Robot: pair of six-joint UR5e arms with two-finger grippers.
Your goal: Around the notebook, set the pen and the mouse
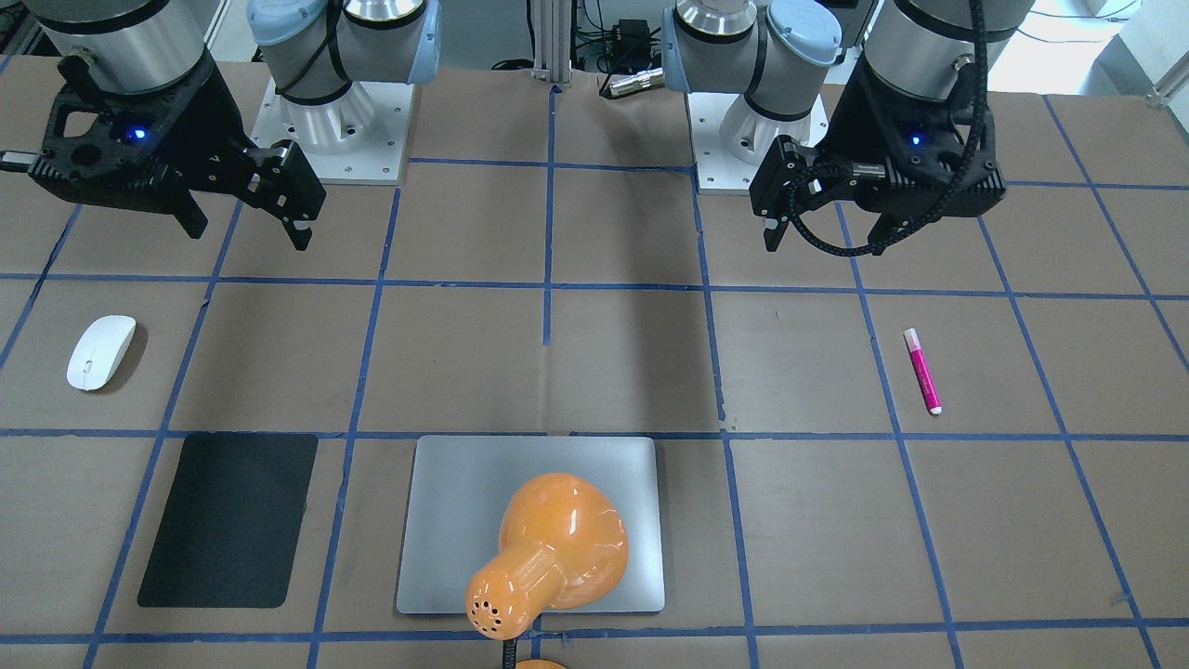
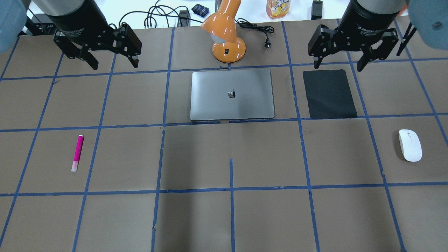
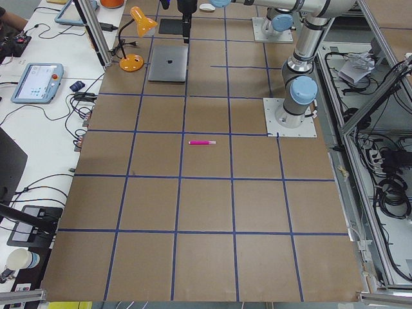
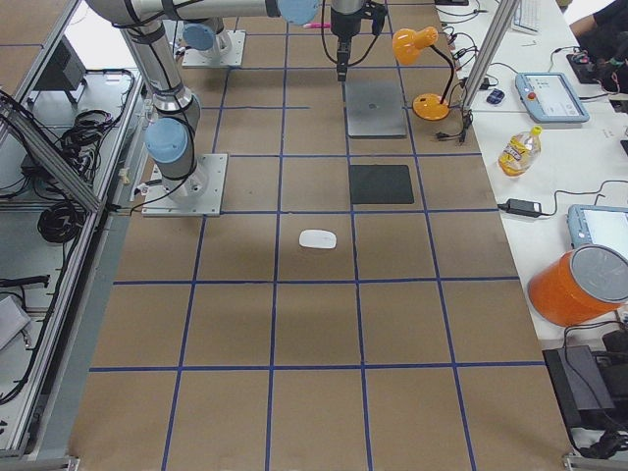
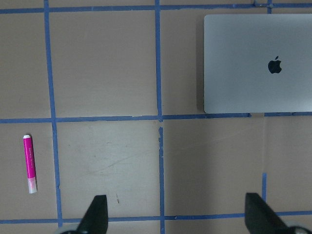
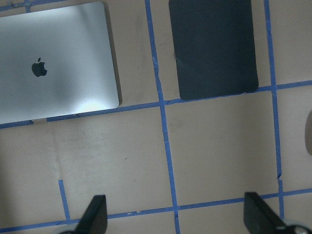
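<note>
The pink pen (image 2: 77, 153) lies on the brown table's left side, on the right in the front view (image 1: 922, 370) and on the left in the left wrist view (image 5: 30, 164). Far to the right rests the white mouse (image 2: 410, 145) (image 1: 100, 351). The silver notebook (image 2: 231, 94) (image 5: 258, 63) (image 6: 58, 63) lies closed at the far centre. My left gripper (image 2: 113, 59) (image 5: 178, 214) hangs open and empty high above the far left, well away from the pen. My right gripper (image 2: 338, 63) (image 6: 176, 214) hangs open and empty above the far right, apart from the mouse.
An orange desk lamp (image 2: 227, 35) stands just behind the notebook, its shade leaning over it (image 1: 557, 539). A black mat (image 2: 329, 93) (image 6: 213, 46) lies to the notebook's right. Blue tape lines grid the table. Cables and a bottle (image 2: 278, 7) lie past the far edge.
</note>
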